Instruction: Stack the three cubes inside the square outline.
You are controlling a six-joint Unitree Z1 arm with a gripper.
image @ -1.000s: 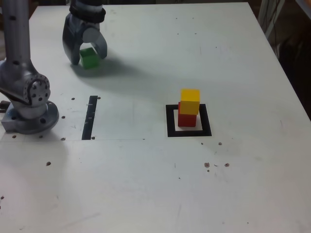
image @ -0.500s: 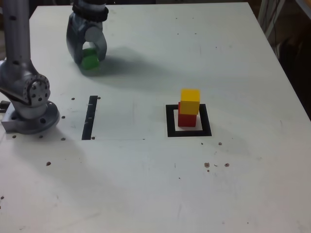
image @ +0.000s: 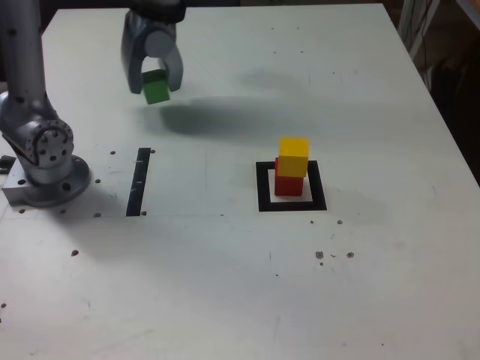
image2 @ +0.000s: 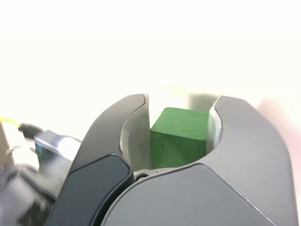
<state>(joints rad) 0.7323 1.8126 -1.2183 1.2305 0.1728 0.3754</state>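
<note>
"What is at the exterior view's left?"
"A grey metal robot arm [image: 51, 142], its base near the edge of the picture. Its upper part runs out of frame at the top, so the joints there are cut off."

"And next?"
"A narrow, straight black strip [image: 138, 182] lies flat on the pale worktop [image: 210, 277]. Just right of it and farther back, the dark grey claw [image: 156, 87] hangs down from the top edge, fingers pointing toward the worktop."

"Is it holding anything?"
"Yes, its fingers are closed on a small matte green cube [image: 157, 90], held above the worktop, its shadow apart from it. The wrist view shows the cube between the fingers, its sides partly hidden."

"Farther right?"
"A square outline of thick black tape [image: 264, 187] with a pale centre. Inside stands a small matte red cube [image: 289, 187], its upper part hidden by the matte yellow cube [image: 293, 157] stacked on it."
</note>
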